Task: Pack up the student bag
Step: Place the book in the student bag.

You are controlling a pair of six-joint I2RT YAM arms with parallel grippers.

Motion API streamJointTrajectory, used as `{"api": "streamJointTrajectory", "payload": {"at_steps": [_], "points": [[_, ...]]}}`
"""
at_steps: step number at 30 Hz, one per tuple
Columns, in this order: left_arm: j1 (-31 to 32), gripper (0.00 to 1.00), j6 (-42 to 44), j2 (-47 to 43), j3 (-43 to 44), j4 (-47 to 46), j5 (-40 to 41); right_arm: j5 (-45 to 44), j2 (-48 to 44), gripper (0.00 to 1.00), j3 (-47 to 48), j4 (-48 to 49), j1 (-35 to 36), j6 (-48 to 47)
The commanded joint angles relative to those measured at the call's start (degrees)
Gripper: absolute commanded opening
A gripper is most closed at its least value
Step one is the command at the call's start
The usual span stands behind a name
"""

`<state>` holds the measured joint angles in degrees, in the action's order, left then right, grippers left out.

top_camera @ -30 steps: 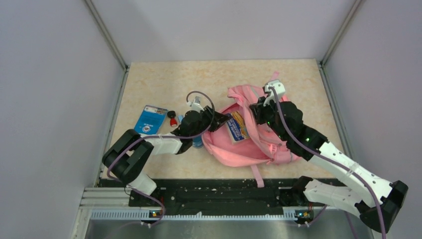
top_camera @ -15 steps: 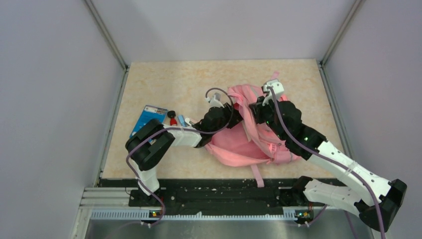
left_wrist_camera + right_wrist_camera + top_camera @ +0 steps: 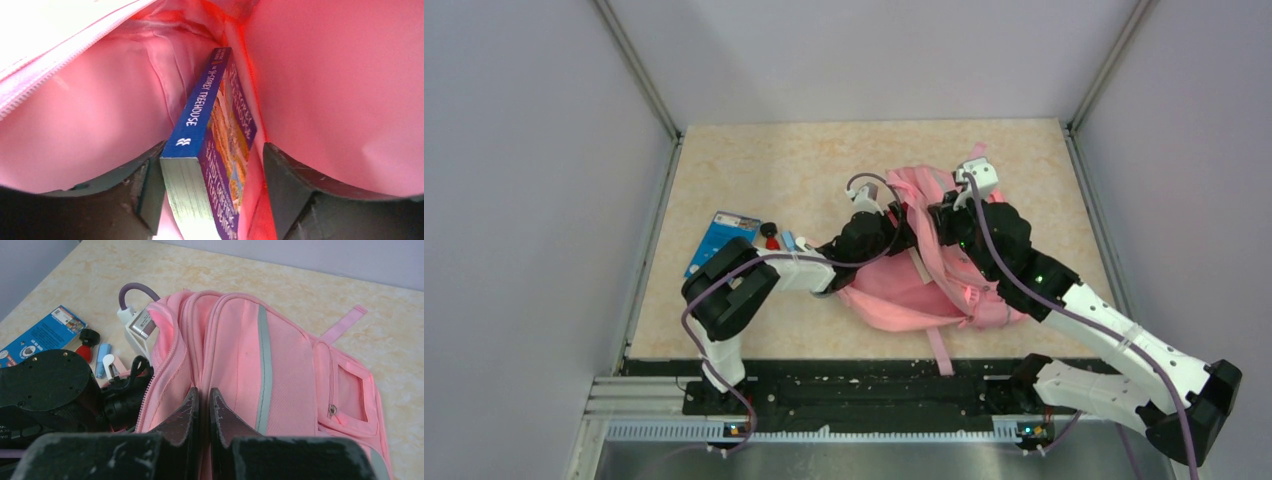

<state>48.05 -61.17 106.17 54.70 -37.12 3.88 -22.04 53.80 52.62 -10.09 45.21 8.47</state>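
Note:
The student bag, pink and soft, lies on the table right of the middle with its main opening facing left. My left gripper is reaching inside that opening, its fingers hidden by fabric in the top view. Between its open jaws stands a blue and purple paperback book on its edge against the pink lining. The left finger is close by the book's pages, and the right finger stands apart from the cover. My right gripper is shut on the bag's upper fabric beside the zip, holding the mouth up.
Left of the bag lie a blue card packet, a small red and black item and a small light-blue piece. The left arm's elbow stands over the near left table. Grey walls close in three sides.
The left arm has carried the book rightward from the bag's mouth into the bag. Its jaws have since widened off the book. The right gripper has kept its pinch on the fabric.

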Motion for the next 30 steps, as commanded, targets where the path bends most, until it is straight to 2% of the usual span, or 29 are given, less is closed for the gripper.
{"api": "streamJointTrajectory", "payload": {"at_steps": [1,10,13,15,22,27,30], "points": [[0.29,0.75,4.94,-2.53,1.55,-0.21,0.42,-1.83,-1.65,0.0,2.83,9.57,0.07,-1.5],[-0.27,0.83,16.52,-13.62,-5.06,5.78,11.93,-3.07,-2.5,0.0,2.33,9.13,0.05,-1.76],[-1.02,0.86,21.94,-18.88,-6.81,11.04,14.74,-3.81,-2.77,0.0,2.29,8.56,0.05,-1.98],[-2.45,0.88,22.52,-22.72,-8.38,17.24,17.29,-4.13,-3.03,0.0,2.1,8.39,0.1,-2.07],[-15.18,0.89,22.68,-40.39,-16.47,32.68,14.53,-5.39,-4.43,0.0,-0.06,9.68,0.05,-2.16],[-26.27,0.91,22.96,-50.37,-18.66,43.9,13.38,-6.14,-4.78,0.0,-0.84,9.68,0.13,-2.9],[-32.56,0.94,21.99,-55.03,-21.37,47.41,11.75,-5.73,-4.93,0.0,-0.94,9.67,0.09,-3.13]]}}
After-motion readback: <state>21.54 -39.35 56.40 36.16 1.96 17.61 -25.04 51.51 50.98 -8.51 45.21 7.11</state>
